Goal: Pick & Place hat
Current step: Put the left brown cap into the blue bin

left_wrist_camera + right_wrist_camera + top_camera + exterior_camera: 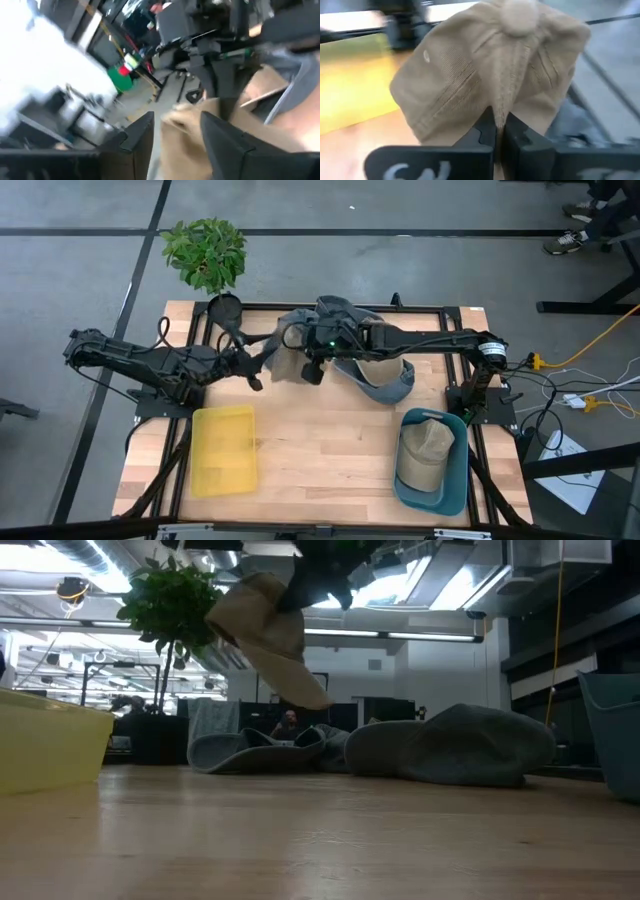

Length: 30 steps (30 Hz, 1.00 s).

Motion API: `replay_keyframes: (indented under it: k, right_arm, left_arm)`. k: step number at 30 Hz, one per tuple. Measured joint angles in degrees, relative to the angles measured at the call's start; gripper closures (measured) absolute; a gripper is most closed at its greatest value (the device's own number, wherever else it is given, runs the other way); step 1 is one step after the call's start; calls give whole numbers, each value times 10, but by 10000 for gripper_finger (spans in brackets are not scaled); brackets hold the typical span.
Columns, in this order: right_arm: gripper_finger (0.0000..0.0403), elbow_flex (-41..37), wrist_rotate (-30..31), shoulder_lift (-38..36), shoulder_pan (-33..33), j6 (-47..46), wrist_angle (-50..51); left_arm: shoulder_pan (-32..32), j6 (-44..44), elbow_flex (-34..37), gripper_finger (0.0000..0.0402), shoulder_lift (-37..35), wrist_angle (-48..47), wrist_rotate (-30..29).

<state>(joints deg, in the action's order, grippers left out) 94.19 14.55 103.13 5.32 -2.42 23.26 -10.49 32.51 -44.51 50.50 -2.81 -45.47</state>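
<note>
My right gripper (499, 131) is shut on a tan cap (490, 70) and holds it above the table's far middle; the cap also shows in the high view (288, 363) and in the low view (268, 632). My left gripper (175, 142) is open just left of the cap (192, 132), level with it; I cannot tell whether it touches. Two grey hats (385, 380) (335, 312) lie on the table under and behind the right arm. A second tan cap (428, 452) rests inside the teal bin (458, 480). My right gripper pinches a raised fold of the cap's crown (501, 102) between its two fingers, a little below the top button (520, 12). The fingers come from the table's right, slanting down. The cap is lifted clear of the table and hangs tilted, brim (305, 690) lowest.
A yellow bin (225, 448) sits at the near left, and the teal bin at the near right corner. A potted plant (205, 252) stands on the table at the far left. Bare wood (320, 460) lies between the two bins.
</note>
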Motion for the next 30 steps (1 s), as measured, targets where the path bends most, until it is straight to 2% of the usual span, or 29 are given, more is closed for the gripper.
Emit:
replay_keyframes:
  k: [4,9,13,19,21,24,27,30]
  right_arm:
    - [395,0,60,0,0,-1,-12]
    - [396,0,64,0,-4,14,-38]
    - [394,0,63,0,-10,28,-51]
    - [393,0,64,0,-18,41,-70]
    - [393,0,64,0,-19,42,-76]
    - [393,0,64,0,-19,42,-79]
    - [393,0,64,0,-19,42,-79]
    - [393,0,63,0,-19,42,-78]
  left_arm:
    - [16,-141,0,215,0,-41,1]
    - [52,-240,0,188,0,-86,14]
    - [88,-291,0,168,0,-95,103]
    - [132,-315,0,151,2,-98,200]
    - [139,-315,0,151,2,-98,234]
    - [141,-319,0,162,2,-90,249]
    - [141,-319,0,192,2,-90,251]
    - [141,-306,0,239,2,-90,264]
